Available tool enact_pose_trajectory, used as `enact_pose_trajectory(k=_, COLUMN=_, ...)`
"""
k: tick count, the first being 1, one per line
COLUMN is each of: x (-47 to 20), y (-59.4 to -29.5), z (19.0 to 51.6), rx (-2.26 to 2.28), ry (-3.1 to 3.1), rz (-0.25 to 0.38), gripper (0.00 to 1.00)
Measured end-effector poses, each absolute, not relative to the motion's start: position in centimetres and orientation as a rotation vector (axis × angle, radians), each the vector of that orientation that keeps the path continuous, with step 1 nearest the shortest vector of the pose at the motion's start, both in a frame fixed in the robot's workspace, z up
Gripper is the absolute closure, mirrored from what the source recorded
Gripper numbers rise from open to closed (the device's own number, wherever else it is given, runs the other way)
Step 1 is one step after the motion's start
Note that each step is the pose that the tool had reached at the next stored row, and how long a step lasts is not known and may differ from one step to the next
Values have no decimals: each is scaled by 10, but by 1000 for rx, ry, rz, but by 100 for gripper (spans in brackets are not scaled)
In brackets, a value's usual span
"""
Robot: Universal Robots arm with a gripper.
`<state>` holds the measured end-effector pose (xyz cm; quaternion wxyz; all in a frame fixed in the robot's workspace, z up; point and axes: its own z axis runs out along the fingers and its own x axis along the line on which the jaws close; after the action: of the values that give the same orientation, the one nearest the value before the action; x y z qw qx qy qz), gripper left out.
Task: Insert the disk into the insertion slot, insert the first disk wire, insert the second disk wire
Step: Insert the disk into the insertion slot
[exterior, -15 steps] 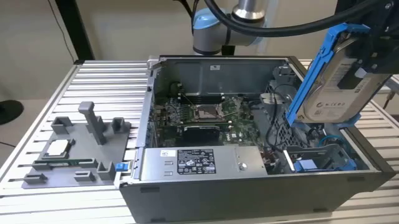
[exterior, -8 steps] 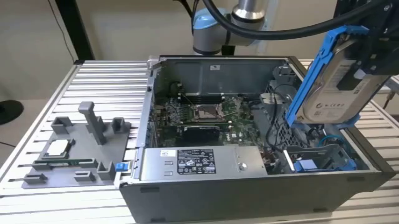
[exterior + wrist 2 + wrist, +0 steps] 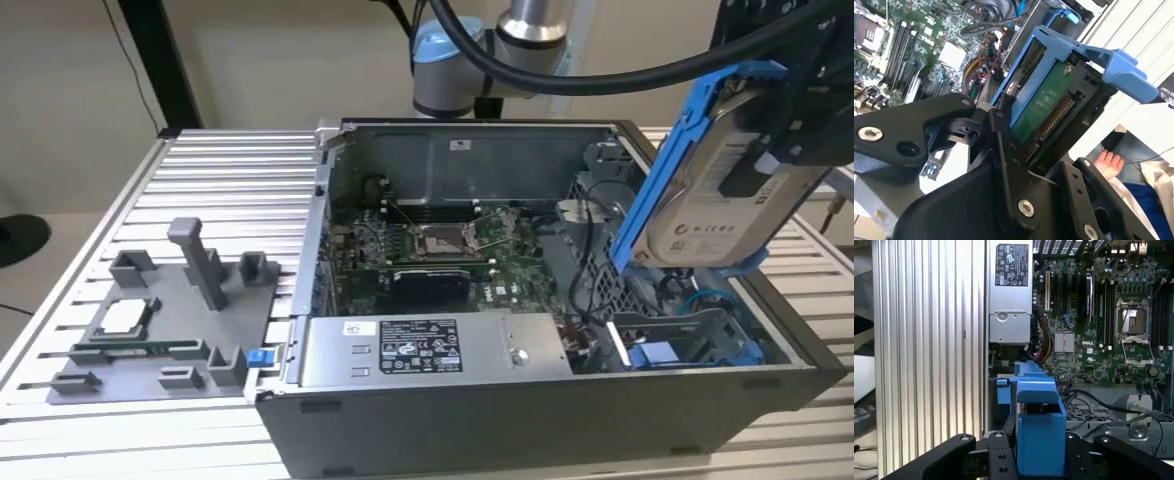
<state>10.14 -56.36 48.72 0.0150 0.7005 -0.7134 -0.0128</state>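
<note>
Your disk, silver-beige with a printed label in a blue carrier frame, hangs tilted above the insertion slot. Gripper has its fingers clamped on the disk's flat faces, clear of the slot.

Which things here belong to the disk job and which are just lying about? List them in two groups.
Job: the disk, held by the gripper above the case; the insertion slot.

Lying about: the power-supply box; the processor socket; the grey holder tray beside the case; a person's hand.
</note>
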Motion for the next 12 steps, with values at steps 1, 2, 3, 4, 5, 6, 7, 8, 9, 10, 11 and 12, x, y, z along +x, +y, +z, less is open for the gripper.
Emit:
enact_pose_trajectory(k=1, x=101, y=-564, z=487, rx=2180, ry=-2220, rz=-40, gripper=100)
enact_pose_trajectory(k=2, x=101, y=-564, z=486, rx=2180, ry=-2220, rz=-40, gripper=100)
enact_pose_trajectory(k=3, x=101, y=-564, z=486, rx=2180, ry=-2220, rz=-40, gripper=100)
enact_pose_trajectory(k=4, x=101, y=-564, z=485, rx=2180, ry=-2220, rz=-40, gripper=100)
enact_pose_trajectory(k=5, x=101, y=-564, z=485, rx=2180, ry=-2220, rz=-40, gripper=100)
enact_pose_trajectory(k=6, x=101, y=-564, z=484, rx=2180, ry=-2220, rz=-40, gripper=100)
enact_pose_trajectory(k=7, x=101, y=-564, z=484, rx=2180, ry=-2220, rz=-40, gripper=100)
enact_pose_trajectory(k=8, x=101, y=-564, z=484, rx=2180, ry=-2220, rz=-40, gripper=100)
enact_pose_trajectory(k=9, x=101, y=-564, z=484, rx=2180, ry=-2220, rz=-40, gripper=100)
enact_pose_trajectory(k=10, x=101, y=-564, z=484, rx=2180, ry=-2220, rz=-40, gripper=100)
enact_pose_trajectory(k=11, x=101, y=-564, z=484, rx=2180, ry=-2220, rz=-40, gripper=100)
enact_pose_trajectory(k=12, x=101, y=-564, z=484, rx=2180, ry=-2220, rz=-40, gripper=100)
